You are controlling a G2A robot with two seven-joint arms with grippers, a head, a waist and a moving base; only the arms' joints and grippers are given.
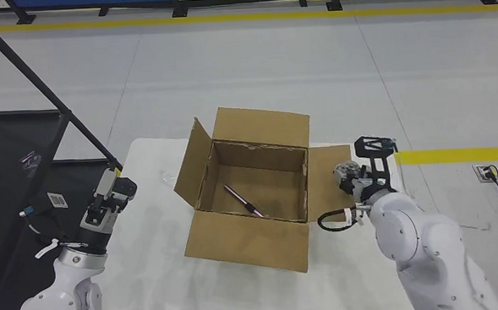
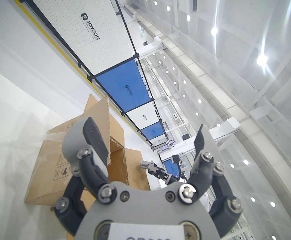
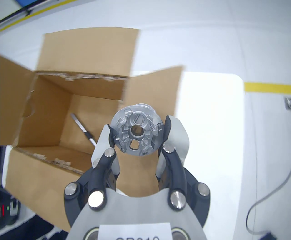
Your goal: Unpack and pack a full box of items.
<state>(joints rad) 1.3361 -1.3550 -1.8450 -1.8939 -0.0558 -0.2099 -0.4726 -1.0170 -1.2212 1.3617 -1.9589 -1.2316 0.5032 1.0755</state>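
Pen (image 1: 244, 201) in the box (image 1: 249, 244) (on the table (image 1: 153, 270)), metal hub (image 1: 346, 173) above its right flap (image 1: 325, 193).

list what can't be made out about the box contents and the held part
Floor of the cardboard box by its near wall: top view, that wall hides it.
Lower end of the pen: right wrist view, behind a finger of the right gripper.
Rear face of the metal part: right wrist view, turned away.
Box inside: left wrist view, behind its flap and walls.
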